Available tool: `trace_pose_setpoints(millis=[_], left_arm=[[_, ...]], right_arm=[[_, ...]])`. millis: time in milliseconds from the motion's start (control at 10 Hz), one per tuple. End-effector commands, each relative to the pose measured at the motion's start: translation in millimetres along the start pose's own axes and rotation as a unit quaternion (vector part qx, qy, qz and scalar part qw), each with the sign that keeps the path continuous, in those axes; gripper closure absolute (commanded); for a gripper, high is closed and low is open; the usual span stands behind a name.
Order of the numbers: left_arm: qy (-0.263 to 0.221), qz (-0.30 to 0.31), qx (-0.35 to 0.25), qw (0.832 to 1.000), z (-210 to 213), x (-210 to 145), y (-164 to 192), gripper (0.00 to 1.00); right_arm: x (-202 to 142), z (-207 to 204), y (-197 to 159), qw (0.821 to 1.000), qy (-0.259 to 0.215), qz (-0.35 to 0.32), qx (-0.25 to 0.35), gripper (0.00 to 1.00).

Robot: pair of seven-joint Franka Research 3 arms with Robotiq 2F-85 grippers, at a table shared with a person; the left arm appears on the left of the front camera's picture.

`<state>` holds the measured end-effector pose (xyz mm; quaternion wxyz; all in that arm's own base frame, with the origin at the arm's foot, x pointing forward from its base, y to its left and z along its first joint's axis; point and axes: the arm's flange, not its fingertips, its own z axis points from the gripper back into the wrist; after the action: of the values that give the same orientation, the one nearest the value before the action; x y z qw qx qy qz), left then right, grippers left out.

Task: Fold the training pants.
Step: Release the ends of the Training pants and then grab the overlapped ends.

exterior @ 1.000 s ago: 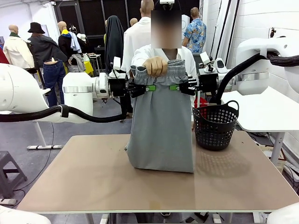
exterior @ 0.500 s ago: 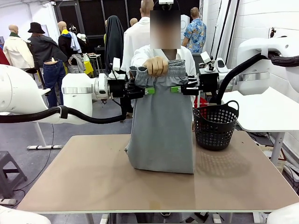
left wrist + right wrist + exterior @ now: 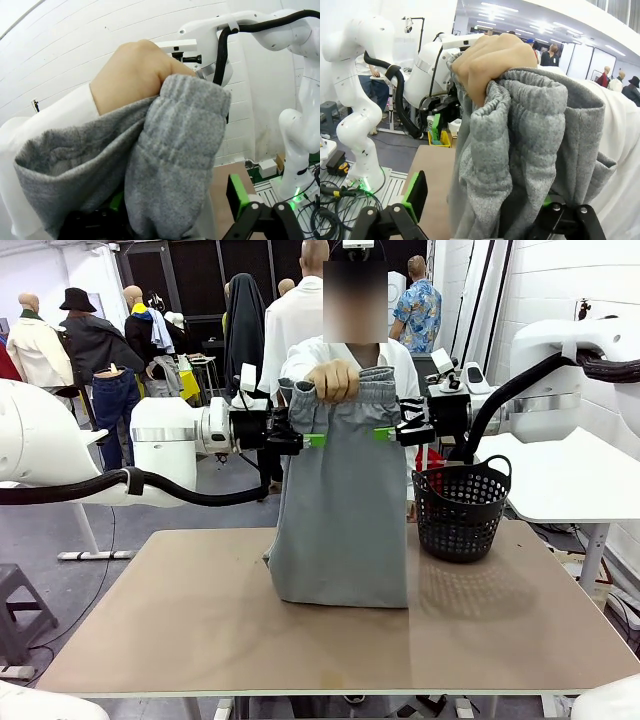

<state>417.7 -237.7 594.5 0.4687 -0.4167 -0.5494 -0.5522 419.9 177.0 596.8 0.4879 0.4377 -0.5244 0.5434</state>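
view: front
training pants (image 3: pixel 340 520): light grey, hanging upright; lower end rests on the middle of the desk (image 3: pixel 180 620).
waistband (image 3: pixel 378 390): gathered, at the top of the hanging cloth.
person's hand (image 3: pixel 333 381): fist closed on the waistband.
left tool (image 3: pixel 312 440): at the pants' left edge, just below the waistband.
right tool (image 3: pixel 385 433): at the pants' right edge, at the same height.
basket (image 3: pixel 460 505): black mesh, on the desk just beside the pants.
view: left wrist
left tool: fingers spread, grey cloth hanging between them; one green pad (image 3: pixel 236 192) stands clear of the cloth.
view: right wrist
right tool: fingers spread around the cloth; one green pad (image 3: pixel 416 194) apart from it, the other finger partly hidden behind it.
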Motion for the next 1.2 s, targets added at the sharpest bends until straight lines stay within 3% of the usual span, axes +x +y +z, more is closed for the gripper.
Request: trace_pose_setpoints(millis=[0,1100], left_arm=[[-0.011,0.013,0.01,1.0,5,2,-4,0.0],[0.008,0.033,0.046,0.998,31,1,-30,0.0]], right_arm=[[0,4,4,1.0,0.0,-0.012,-0.003,0.0],[-5,33,18,0.998,0.027,-0.023,-0.059,0.0]])
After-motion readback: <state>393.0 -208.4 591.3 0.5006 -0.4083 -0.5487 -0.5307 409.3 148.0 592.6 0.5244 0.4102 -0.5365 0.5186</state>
